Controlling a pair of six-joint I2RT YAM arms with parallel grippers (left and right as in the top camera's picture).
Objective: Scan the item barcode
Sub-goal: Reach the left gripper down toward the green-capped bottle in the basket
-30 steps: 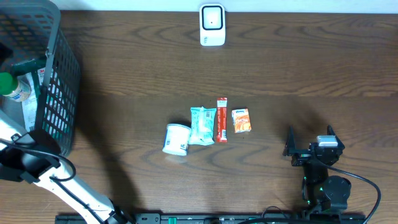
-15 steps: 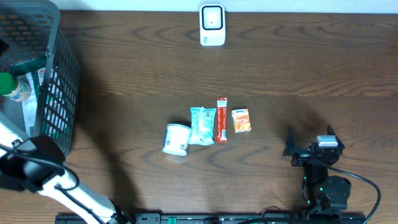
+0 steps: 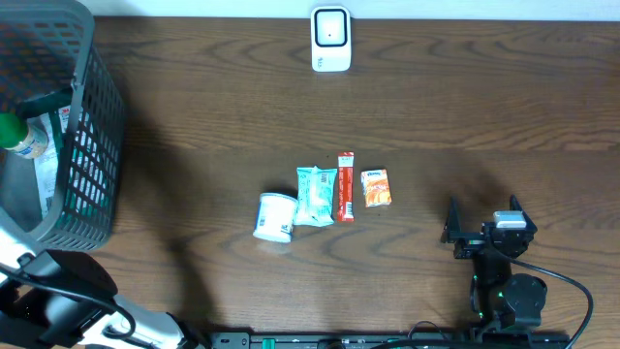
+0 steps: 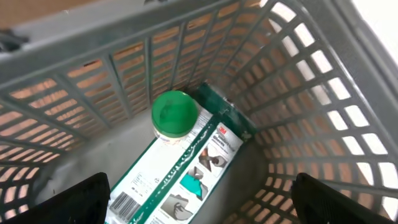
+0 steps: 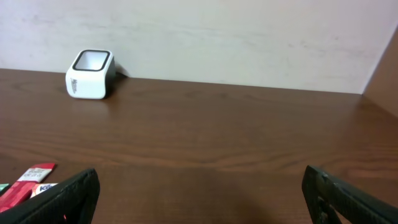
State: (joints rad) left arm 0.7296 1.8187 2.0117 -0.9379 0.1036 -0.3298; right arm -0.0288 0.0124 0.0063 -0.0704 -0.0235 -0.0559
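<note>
Hovering over the basket (image 4: 298,74), left gripper (image 4: 202,202), jaws wide apart, could snag its wall or knock the bottle (image 4: 175,114).

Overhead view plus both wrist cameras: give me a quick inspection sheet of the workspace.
Surface: dark wooden table, no spills seen.
Job's things: white barcode scanner at the far edge; white cup, teal packet, red stick sachet and small orange box in a row mid-table.
Clutter: grey plastic mesh basket holding a green-capped bottle and a green-and-white carded pack.
End effectors: left end effector open over the basket, empty; right end effector open, empty.
Cables: black cable looping beside the right arm's base.
Surroundings: plain white wall.
</note>
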